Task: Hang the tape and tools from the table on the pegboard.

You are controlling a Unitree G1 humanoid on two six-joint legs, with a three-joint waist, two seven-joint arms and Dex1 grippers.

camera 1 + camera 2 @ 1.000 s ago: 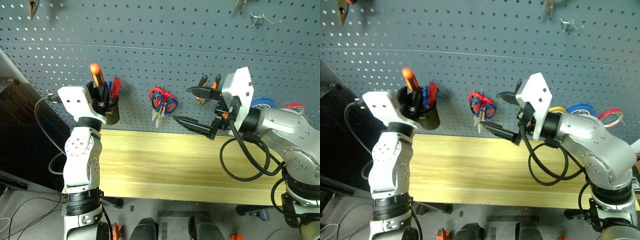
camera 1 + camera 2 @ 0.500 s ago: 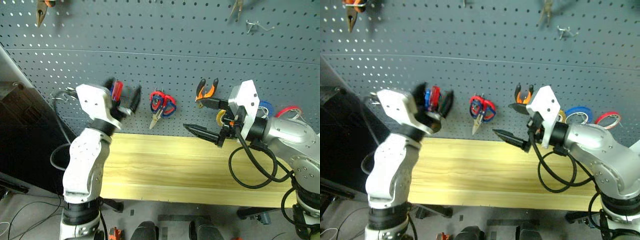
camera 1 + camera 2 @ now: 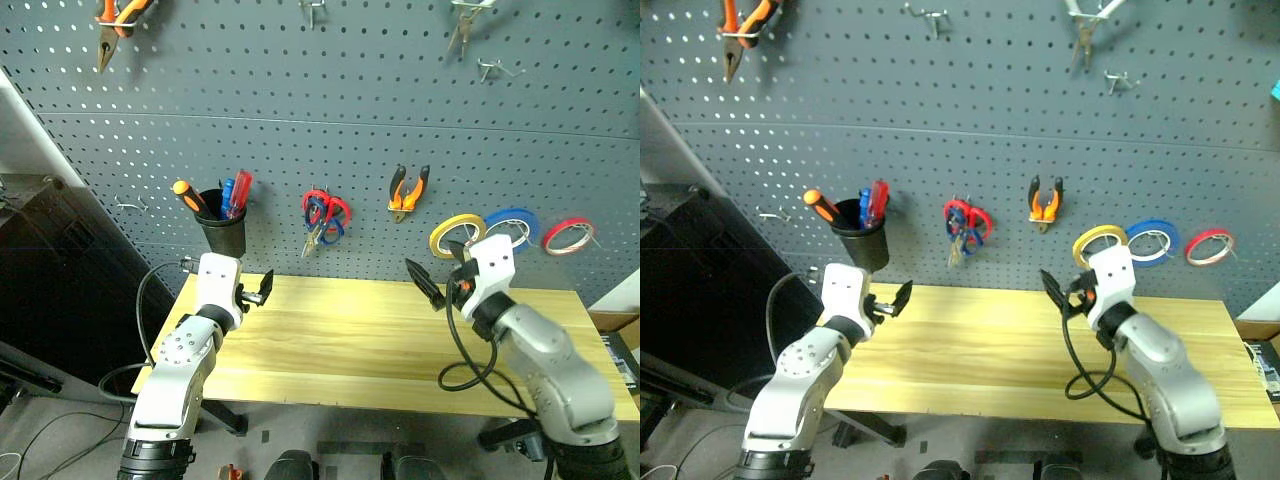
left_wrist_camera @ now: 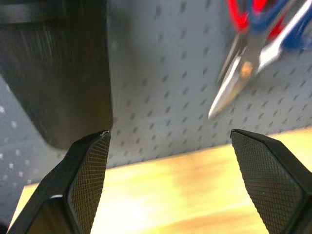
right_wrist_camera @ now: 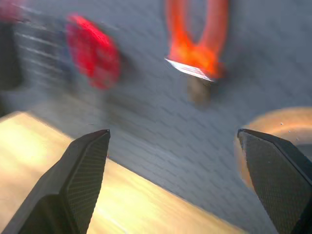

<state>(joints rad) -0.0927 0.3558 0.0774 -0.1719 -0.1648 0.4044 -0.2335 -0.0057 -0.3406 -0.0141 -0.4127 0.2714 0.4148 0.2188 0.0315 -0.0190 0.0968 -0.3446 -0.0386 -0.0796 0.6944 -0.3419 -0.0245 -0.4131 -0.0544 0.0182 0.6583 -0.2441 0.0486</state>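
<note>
Hanging on the pegboard (image 3: 330, 100) left to right: long-nosed orange pliers (image 3: 118, 18) top left, then a black cup (image 3: 223, 232) holding the screwdriver (image 3: 189, 197) with orange-and-black handle plus red and blue handled tools. Next, the blue-handled scissors (image 3: 322, 217) are sharing a hook with the red-handled scissors (image 3: 333, 206), blades pointing down. Small pliers (image 3: 408, 192) are hanging mid-board, handles up. The yellowish tape ring (image 3: 452, 235) is sitting on its hook, with blue tape ring (image 3: 512, 228) and red tape ring (image 3: 568, 236) just beside it to the right.

Left gripper (image 4: 170, 183) is hovering over the table (image 3: 340, 340) near its left end, fingers spread wide, holding nothing. Right gripper (image 5: 178, 183) is hovering over the table's right part, just below the yellowish ring, fingers also spread wide and empty.
</note>
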